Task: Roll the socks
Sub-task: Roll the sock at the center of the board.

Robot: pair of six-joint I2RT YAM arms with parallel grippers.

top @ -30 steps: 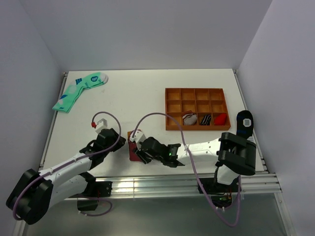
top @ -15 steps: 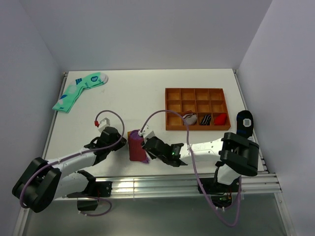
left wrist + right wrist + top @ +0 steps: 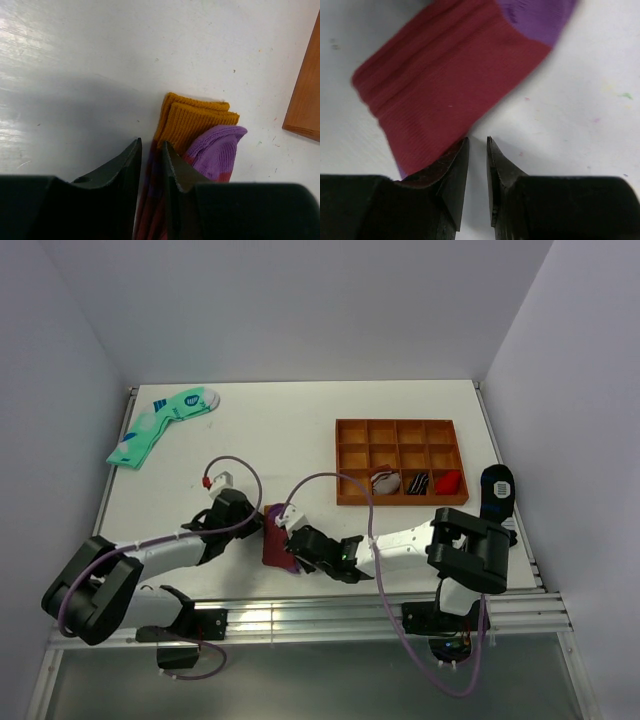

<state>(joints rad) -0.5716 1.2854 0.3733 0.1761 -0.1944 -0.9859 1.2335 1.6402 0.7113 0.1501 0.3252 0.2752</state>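
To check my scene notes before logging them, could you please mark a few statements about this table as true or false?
1. The socks lie between the left claw and the right claw. True.
2. The mint-green sock sits inside the orange tray. False: it lies on the table at the far left, well apart from the tray.
3. Three tray compartments hold items, all in the near row. True.
4. The socks' cuff is blue. False: it is mustard-orange.
5. The black sock lies left of the tray. False: it lies right of it, at the table's right edge.
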